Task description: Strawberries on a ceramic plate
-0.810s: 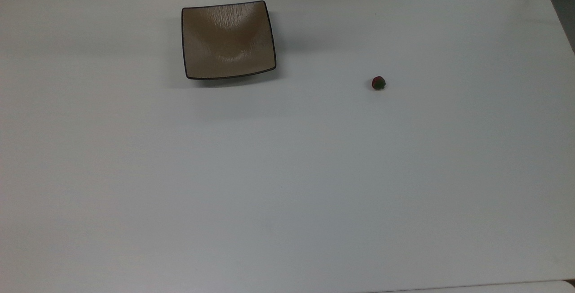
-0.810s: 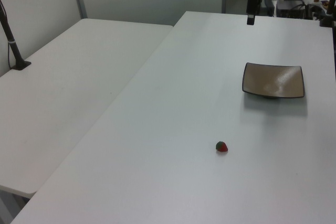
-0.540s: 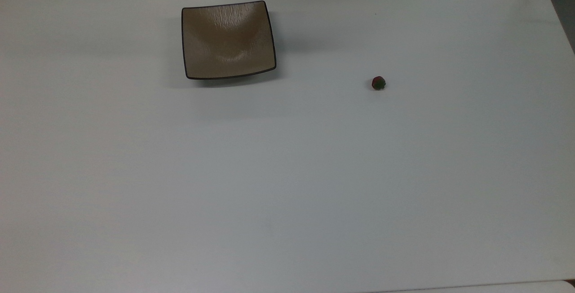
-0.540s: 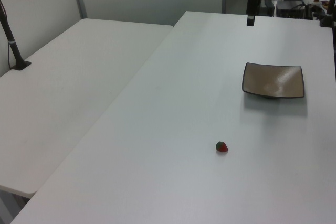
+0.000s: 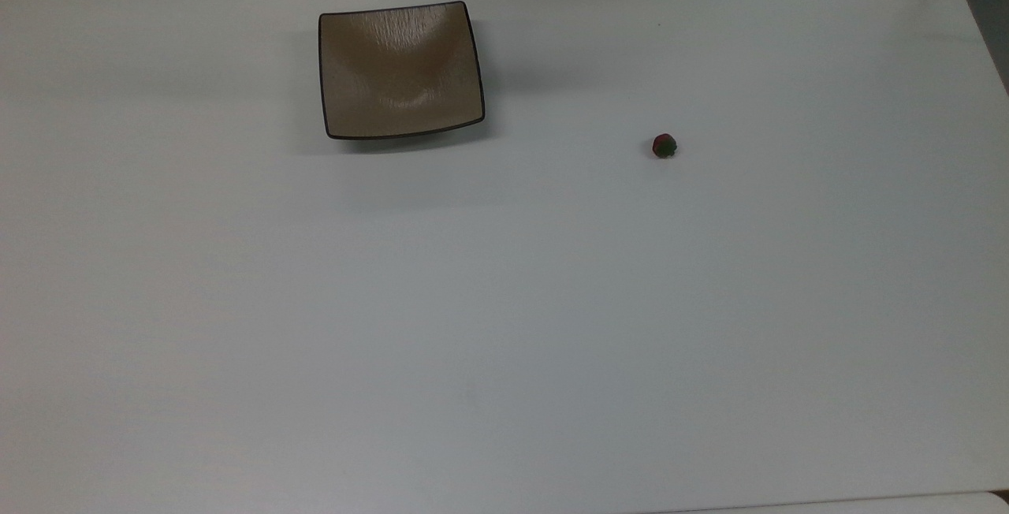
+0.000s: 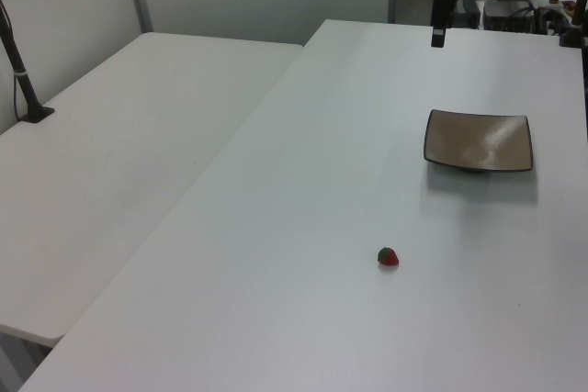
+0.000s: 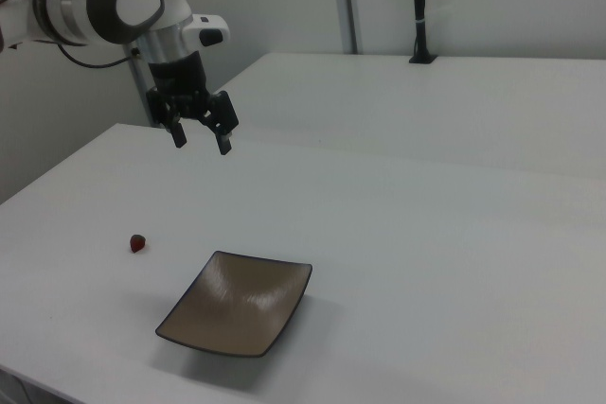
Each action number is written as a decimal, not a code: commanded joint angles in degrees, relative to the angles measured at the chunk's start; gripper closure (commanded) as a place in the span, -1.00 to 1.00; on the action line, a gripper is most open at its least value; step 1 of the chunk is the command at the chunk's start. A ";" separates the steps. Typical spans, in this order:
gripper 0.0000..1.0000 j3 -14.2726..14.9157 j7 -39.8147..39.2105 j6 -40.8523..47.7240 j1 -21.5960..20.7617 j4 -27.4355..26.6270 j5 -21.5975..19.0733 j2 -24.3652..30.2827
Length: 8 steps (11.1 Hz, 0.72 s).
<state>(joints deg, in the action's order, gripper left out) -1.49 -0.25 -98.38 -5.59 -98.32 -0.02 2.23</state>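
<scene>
Your fingers (image 7: 224, 132) are spread wide and hold nothing; the gripper (image 7: 201, 135) hangs high over the table's (image 5: 504, 301) far edge in the top view, just past the plate (image 5: 400, 70). The berry (image 5: 664, 146) lies on the bare table, well apart from the plate, toward the top view's right. You're at the approach: next, carry the gripper over the berry, descend, and pinch gently.
</scene>
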 commanded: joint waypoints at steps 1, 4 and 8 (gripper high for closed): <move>-1.00 0.26 -1.15 0.29 -0.39 0.33 -2.34 -0.12; -1.00 0.18 -1.24 0.29 -0.65 0.33 -3.58 -0.29; -1.00 0.09 -0.63 0.73 -4.60 2.42 -3.58 -0.91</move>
<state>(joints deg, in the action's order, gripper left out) -1.62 -0.61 -98.38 -7.61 -98.33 -2.75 1.64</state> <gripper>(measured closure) 0.000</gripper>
